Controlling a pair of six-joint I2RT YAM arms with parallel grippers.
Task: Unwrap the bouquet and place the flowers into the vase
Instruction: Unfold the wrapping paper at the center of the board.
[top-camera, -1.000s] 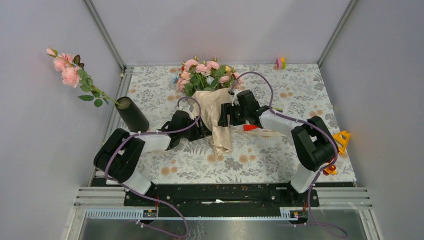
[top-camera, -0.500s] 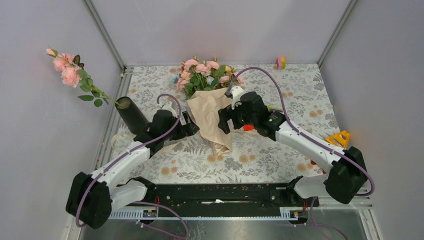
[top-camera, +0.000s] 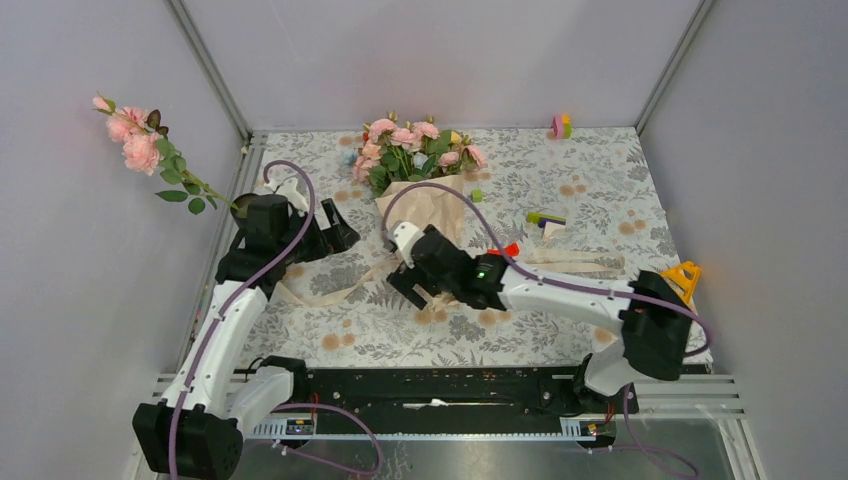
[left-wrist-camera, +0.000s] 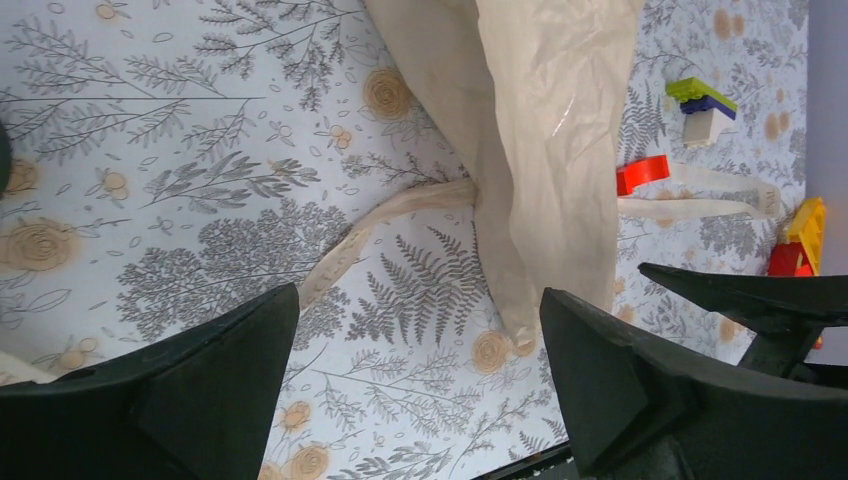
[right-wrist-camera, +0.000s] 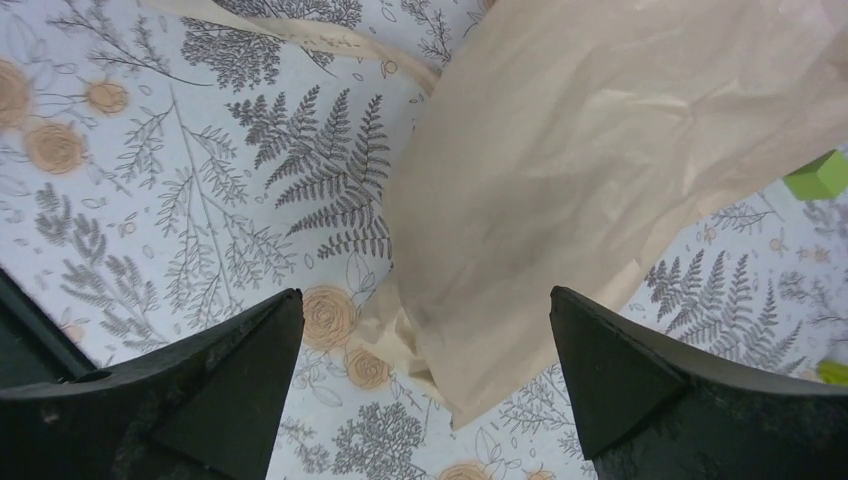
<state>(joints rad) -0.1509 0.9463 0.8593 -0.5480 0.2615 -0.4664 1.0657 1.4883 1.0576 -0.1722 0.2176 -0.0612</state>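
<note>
My left gripper (top-camera: 336, 226) reaches to the far left of the table, jaws spread and empty; my right gripper (top-camera: 404, 284), arm stretched leftward across centre, hangs equally released above the near tip of the bouquet (top-camera: 425, 200), flowers (top-camera: 408, 145) pointing far

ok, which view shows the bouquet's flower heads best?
Top external: the flowers sit in full view at the far end of the paper wrap. Both wrist views catch only its crinkled paper and a strip of ribbon, no flower heads.
</note>
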